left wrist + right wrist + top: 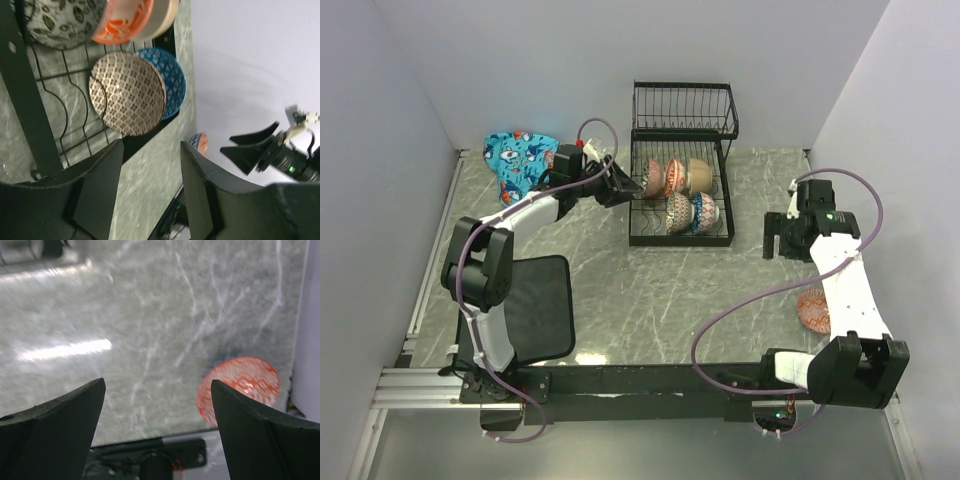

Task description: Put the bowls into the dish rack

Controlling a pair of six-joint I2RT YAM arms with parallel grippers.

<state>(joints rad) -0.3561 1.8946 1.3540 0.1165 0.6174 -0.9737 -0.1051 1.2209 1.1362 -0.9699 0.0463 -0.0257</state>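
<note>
Lower wide-open, empty right gripper [157,384] onto rim of salmon-orange bowl [239,385]. Back parted, empty left gripper [151,145] off dish rack [680,242].

**Glazed ceramic, coated metal, polished stone-look top**

Matt black plastic is seen on the fingers of the left gripper [150,195] and the right gripper [157,425]. Just ahead of the left gripper, smooth black-coated metal bar and thin wire make up the dish rack [30,110]. Glazed ceramic with a soft sheen is shown by the brown dotted bowl [127,92], the blue patterned bowl [174,80], the red-orange floral bowl [122,22] and the black-and-white bowl [60,20]. Under the right gripper, the table [150,315] is finished as grey veined stone, polished enough for a streak of light to be reflected. By its right finger, a faint gloss is seen on the salmon-orange bowl [239,387]. Close behind the left gripper, soft printed cloth [520,158] lies crumpled.
</note>
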